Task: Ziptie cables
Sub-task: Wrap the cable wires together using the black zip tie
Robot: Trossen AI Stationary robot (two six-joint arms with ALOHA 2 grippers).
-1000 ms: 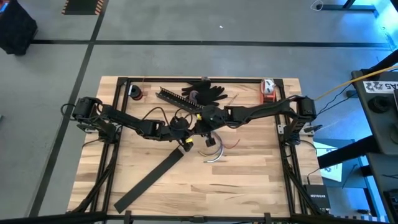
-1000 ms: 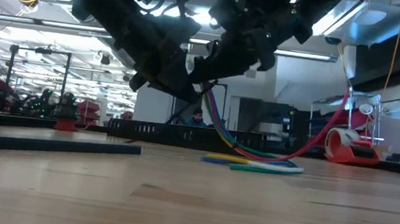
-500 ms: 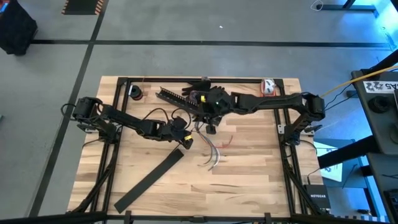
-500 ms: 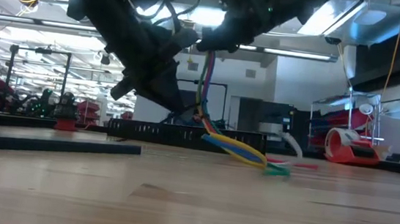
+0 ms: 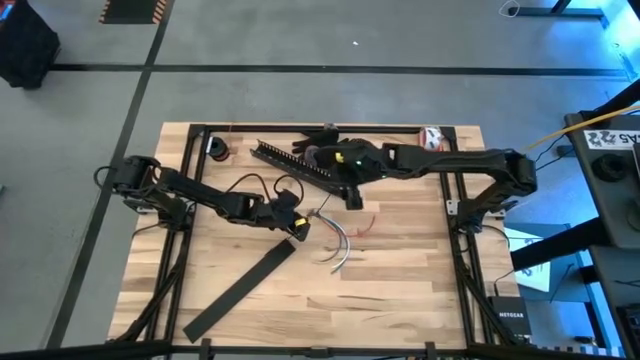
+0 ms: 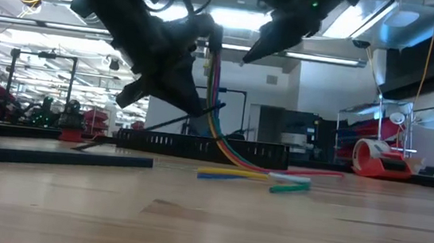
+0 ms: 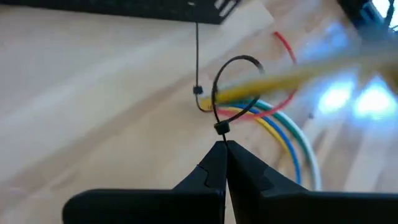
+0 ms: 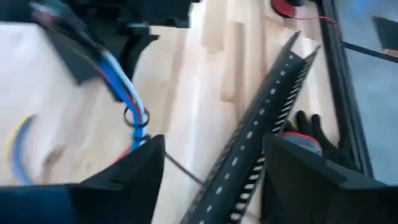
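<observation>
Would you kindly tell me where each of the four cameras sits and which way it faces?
High view: overhead, straight down on the wooden table; both arms show.
Low view: at tabletop height, level across; arms descend from above.
Left wrist view: past the shut left gripper at the thin black ziptie.
Right wrist view: past the open right gripper along the slotted black bar.
All share the coloured cables.
</observation>
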